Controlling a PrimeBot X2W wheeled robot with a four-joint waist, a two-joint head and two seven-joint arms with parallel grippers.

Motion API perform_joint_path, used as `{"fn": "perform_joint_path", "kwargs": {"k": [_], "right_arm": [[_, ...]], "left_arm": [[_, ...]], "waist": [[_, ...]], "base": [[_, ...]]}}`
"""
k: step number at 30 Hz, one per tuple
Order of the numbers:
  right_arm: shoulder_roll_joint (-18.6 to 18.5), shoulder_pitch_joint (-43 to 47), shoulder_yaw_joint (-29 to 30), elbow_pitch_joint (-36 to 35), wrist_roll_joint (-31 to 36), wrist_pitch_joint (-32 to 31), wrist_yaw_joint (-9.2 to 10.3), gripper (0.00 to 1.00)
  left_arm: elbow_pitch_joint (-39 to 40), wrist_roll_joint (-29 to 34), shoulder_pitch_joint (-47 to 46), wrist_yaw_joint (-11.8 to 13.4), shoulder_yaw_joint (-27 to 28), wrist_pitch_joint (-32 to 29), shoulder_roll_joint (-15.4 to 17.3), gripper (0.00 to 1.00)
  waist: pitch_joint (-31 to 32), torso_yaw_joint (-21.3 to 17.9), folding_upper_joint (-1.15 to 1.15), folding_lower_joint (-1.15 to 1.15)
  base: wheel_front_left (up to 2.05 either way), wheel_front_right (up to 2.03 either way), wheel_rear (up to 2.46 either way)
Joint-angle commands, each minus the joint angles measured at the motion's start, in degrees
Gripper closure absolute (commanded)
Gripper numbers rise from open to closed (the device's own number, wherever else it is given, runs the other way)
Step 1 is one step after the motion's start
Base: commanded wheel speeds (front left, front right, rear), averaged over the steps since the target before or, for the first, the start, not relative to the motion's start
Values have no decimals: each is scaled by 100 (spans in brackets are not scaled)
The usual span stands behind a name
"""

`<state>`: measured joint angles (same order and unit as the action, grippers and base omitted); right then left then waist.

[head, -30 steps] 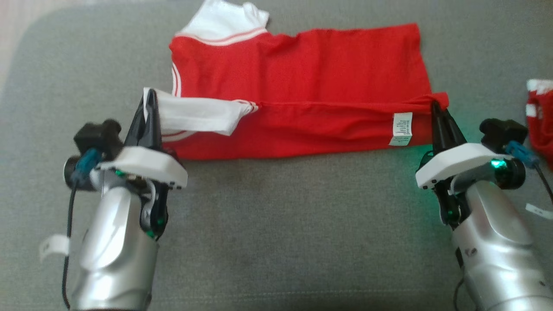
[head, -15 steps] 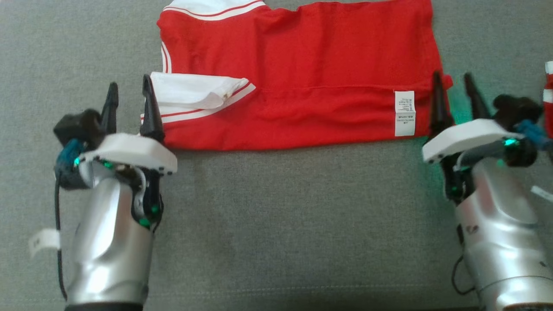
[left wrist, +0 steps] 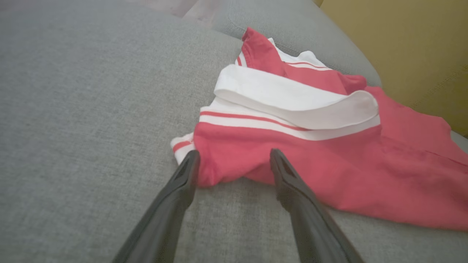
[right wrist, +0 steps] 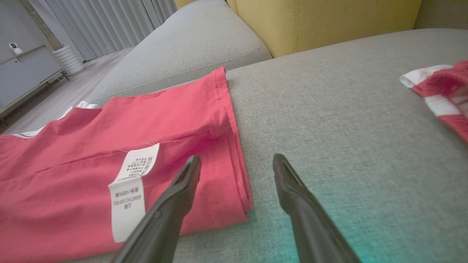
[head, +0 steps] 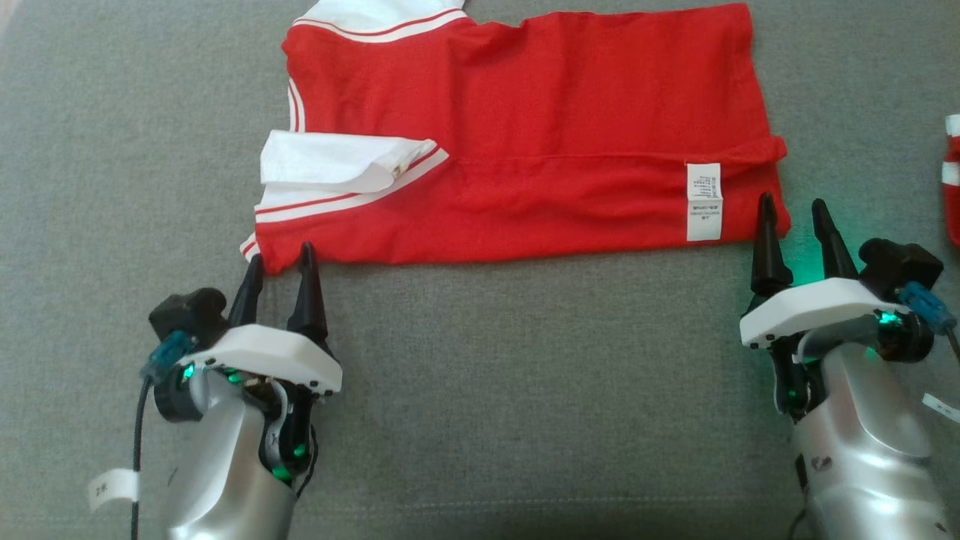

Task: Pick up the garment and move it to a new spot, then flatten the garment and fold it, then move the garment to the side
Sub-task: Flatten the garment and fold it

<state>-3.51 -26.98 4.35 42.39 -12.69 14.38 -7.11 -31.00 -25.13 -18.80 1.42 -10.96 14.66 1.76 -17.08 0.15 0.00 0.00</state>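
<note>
The garment (head: 540, 142) is a red shirt with white sleeves and white stripes, lying on the grey cushion with its near long edge folded over; a white care label (head: 703, 201) faces up near its right end. My left gripper (head: 279, 253) is open at the garment's near left corner, which lies between its fingers (left wrist: 184, 175) in the left wrist view. My right gripper (head: 793, 206) is open at the near right corner, its left finger (right wrist: 190, 171) over the red hem (right wrist: 234, 153) and the other over bare cushion. Neither holds anything.
A second red and white striped cloth (head: 952, 187) lies at the right edge, seen also as the cloth (right wrist: 442, 95) in the right wrist view. A yellow backrest (right wrist: 329, 18) rises behind the grey sofa seat (head: 525, 390), whose near part is bare fabric.
Both grippers let go of the folded-over edge and opened. Both then drew back toward me to the garment's near corners. The folded edge now lies flat on the shirt.
</note>
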Motion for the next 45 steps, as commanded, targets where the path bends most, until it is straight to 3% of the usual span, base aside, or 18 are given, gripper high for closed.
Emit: {"fn": "perform_joint_path", "kwargs": {"k": [1,7,17,18,20,21,22,23,24,25,34,45], "right_arm": [[62,5,-151,-171,-46,62,-37,0],[62,42,-246,-134,-66,62,-37,0],[63,22,-538,224,-77,62,-37,0],[63,1,-570,282,-74,62,-37,0],[63,-58,-591,363,-75,62,-37,0],[63,-87,-599,397,-69,62,-37,0],[63,-114,-606,445,-67,62,-37,0],[63,-143,-609,478,-82,62,-37,0],[63,-186,-634,532,-106,62,-37,76],[63,-197,-636,561,-130,62,-37,100],[63,-57,-532,553,-180,62,-37,100],[63,461,-594,505,-480,62,-37,100]], "left_arm": [[52,-91,-130,-1,114,34,112,0],[-314,-243,-189,127,102,34,112,0],[-864,-534,-378,102,14,34,111,3],[-904,-553,-406,78,-5,34,111,15],[-930,-566,-458,1,-57,34,111,54],[-952,-563,-477,-21,-83,34,111,64],[-982,-570,-491,-40,-110,34,111,88],[-1003,-594,-504,-61,-128,34,111,100],[-1057,-590,-533,-118,-208,34,111,100],[-1072,-632,-538,-161,-230,34,111,100],[-1203,-661,-437,-353,-319,34,111,100],[-974,-387,59,-280,73,34,111,100]], "waist": [[13,-20,0,0],[67,-62,0,0],[47,-51,0,0],[36,-46,0,0],[-5,-35,0,0],[-21,-29,0,0],[-37,-23,0,0],[-52,-16,0,0],[-71,-1,0,0],[-71,8,0,0],[178,32,0,0],[939,27,0,0]], "base": [[0,0,0],[0,0,0],[0,0,0],[0,0,0],[0,0,0],[0,0,0],[0,0,0],[0,0,0],[0,0,0],[0,0,0],[0,0,0],[0,0,0]]}}
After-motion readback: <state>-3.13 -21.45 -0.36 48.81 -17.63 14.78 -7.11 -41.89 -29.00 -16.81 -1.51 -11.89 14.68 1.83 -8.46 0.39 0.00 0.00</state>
